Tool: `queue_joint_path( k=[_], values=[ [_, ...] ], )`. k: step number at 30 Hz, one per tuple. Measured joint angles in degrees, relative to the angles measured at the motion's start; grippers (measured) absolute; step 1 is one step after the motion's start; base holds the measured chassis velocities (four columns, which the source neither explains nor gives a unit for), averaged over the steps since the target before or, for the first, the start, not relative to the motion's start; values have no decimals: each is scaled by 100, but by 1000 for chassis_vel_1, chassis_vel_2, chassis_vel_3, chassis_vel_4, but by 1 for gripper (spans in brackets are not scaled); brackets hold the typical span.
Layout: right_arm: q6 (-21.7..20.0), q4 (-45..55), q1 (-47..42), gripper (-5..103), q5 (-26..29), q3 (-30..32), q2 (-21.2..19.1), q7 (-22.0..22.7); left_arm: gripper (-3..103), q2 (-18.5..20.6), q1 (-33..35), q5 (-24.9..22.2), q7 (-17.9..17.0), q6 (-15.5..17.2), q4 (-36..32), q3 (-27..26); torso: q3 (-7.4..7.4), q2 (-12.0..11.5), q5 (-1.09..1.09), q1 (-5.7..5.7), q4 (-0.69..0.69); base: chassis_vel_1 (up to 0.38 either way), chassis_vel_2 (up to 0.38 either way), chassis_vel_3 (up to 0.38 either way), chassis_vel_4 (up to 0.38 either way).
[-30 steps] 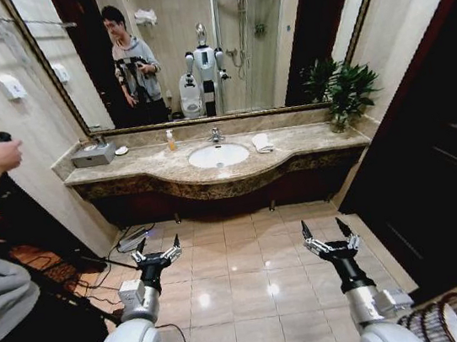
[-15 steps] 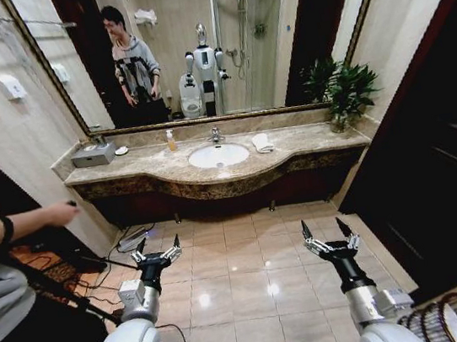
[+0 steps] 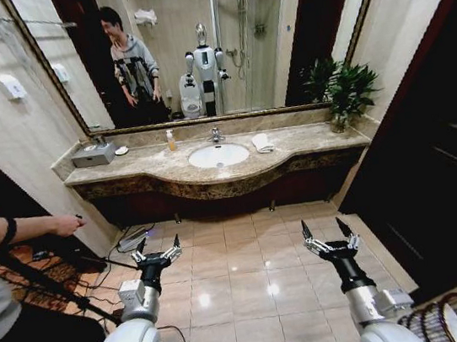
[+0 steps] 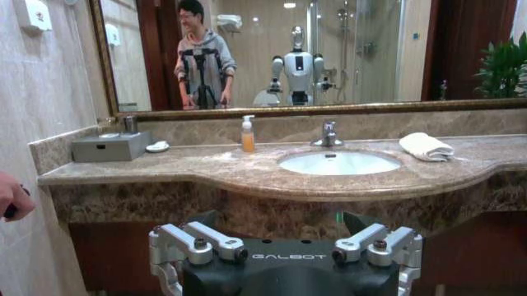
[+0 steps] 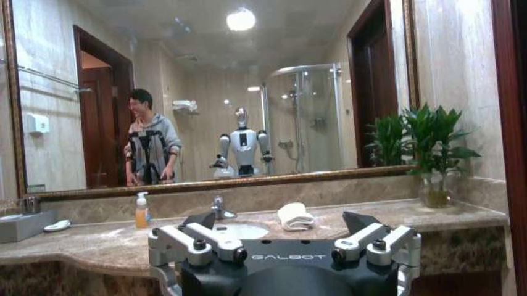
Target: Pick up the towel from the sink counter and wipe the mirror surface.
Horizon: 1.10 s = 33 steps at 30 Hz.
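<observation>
Left gripper (image 3: 156,249): held above counter height, well short of the counter's front edge; fingers spread, nothing between them.
Tissue box (image 3: 93,155): grey, at the counter's left end against the back ledge; a small white soap dish (image 3: 121,150) lies just beside it.
Soap bottle (image 3: 171,141): amber pump bottle at the back edge, left of the basin.
Sink counter (image 3: 151,166): mottled brown marble with a bulging front; oval white basin (image 3: 218,155) at its middle, chrome faucet (image 3: 216,134) behind it.
Towel (image 3: 262,142): small white terry cloth, loosely folded into a soft roll (rumpled at one end), lying on the counter just right of the basin, near the back edge, untouched.
Mirror (image 3: 278,36): dark-framed, rising from the counter's back ledge; its top and upper corners are cut off.
Right gripper (image 3: 328,231): above counter height, level with the left one; fingers likewise spread and empty.
Potted plant (image 3: 345,91): at the counter's right end; its vase is hard to make out.
</observation>
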Motion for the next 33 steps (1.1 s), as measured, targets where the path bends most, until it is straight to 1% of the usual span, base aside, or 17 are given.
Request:
queue_joint_path(
  k=[33],
  values=[
    [0,-1,0,100,0,0,0,0,100,0,0,0,0,0,0,0,0,0,0,0,0,0,0,0,0]
  ],
)
